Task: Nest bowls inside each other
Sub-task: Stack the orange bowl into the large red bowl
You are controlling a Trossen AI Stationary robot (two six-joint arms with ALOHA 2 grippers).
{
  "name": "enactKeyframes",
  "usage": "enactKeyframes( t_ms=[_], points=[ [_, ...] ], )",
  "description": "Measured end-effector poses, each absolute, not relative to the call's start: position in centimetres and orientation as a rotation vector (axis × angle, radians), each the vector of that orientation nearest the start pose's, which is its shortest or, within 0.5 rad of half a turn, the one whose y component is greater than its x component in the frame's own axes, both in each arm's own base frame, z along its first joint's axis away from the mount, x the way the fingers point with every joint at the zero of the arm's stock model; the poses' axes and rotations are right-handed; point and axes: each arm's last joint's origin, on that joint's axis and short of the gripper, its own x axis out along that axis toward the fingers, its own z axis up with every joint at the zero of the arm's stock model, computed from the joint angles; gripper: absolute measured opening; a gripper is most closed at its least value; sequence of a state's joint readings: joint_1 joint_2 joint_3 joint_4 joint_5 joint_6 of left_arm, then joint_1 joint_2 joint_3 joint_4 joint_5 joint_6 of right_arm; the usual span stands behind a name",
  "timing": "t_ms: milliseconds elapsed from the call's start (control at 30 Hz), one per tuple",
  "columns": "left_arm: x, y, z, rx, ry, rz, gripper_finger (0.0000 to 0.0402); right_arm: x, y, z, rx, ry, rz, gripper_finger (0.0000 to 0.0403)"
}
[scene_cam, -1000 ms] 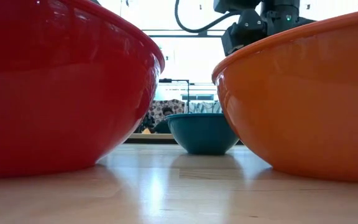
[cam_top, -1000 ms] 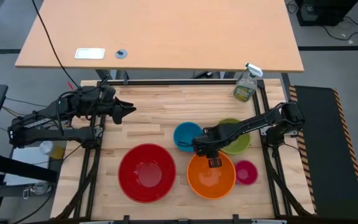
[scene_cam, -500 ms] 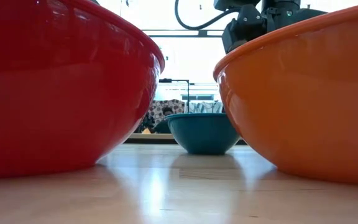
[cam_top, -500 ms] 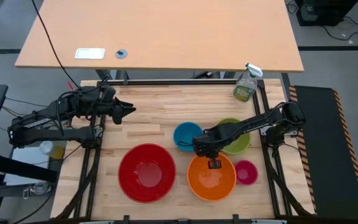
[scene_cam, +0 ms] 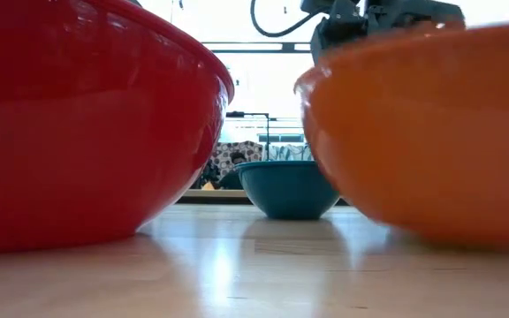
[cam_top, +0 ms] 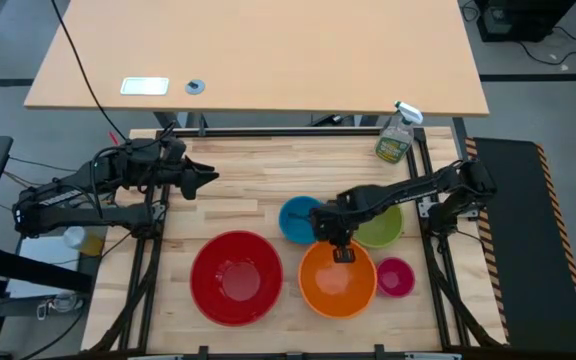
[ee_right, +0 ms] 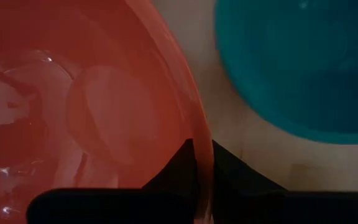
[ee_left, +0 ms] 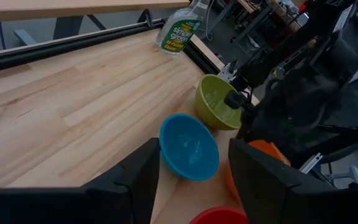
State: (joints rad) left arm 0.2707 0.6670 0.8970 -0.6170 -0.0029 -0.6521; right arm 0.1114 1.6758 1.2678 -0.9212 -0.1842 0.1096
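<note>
A robot's right gripper [cam_top: 340, 249] pinches the far rim of a large, glossy orange plastic bowl [cam_top: 337, 284] at lower centre-right of the overhead frame, its two dark fingers [ee_right: 188, 163] closed on either side of the bowl's wall; in the table-level view the bowl's underside shows clear of the pale butcher-block wooden table [cam_top: 238, 180]. Just left of it sits the largest bowl, a glossy red plastic one [cam_top: 236, 277], at lower centre. A smaller round blue plastic bowl [cam_top: 300, 219] rests just above the orange one, near the middle of the frame, with a lime-green plastic bowl [cam_top: 383, 225] to its right, partly under the right arm. The smallest, a magenta-pink plastic bowl [cam_top: 396, 277], lies at the lower right beside the orange bowl. The left gripper [cam_top: 201, 178] waits at the upper left of the table, its fingers parted and grasping nothing. A clear spray bottle with a green label [cam_top: 396, 136] stands at the table's upper right corner
</note>
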Motion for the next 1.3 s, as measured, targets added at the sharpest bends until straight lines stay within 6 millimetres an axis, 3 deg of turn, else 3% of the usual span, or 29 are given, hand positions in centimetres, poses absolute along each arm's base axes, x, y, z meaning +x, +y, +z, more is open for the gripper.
enactKeyframes(
  t_ms=[300, 467, 600, 867, 1067, 1300],
  points=[
    [12.2, 3.4, 34.5, -0.692, 0.284, 0.387, 0.0194, 32.7, 2.1, 28.0, 0.354, 1.163, 0.339, 0.0030],
    [12.3, 3.3, 34.5, -0.677, 0.297, 0.350, 0.0194, 34.3, 1.3, 30.2, 0.466, 1.000, 0.278, 0.0030],
    [12.4, 3.0, 34.6, -0.668, 0.322, 0.216, 0.0194, 36.1, 1.2, 31.5, 0.530, 0.841, 0.254, 0.0030],
    [12.6, 1.4, 35.7, -0.579, 0.295, -0.142, 0.0194, 41.7, 2.0, 30.7, 0.600, 0.763, 0.128, 0.0030],
    [11.7, 0.7, 36.9, -0.534, 0.185, -0.180, 0.0194, 45.8, 2.1, 30.5, 0.616, 0.752, 0.114, 0.0030],
    [9.9, 0.5, 37.6, -0.477, 0.092, -0.165, 0.0194, 49.0, 2.9, 28.2, 0.560, 0.830, 0.107, 0.0030]
  ],
)
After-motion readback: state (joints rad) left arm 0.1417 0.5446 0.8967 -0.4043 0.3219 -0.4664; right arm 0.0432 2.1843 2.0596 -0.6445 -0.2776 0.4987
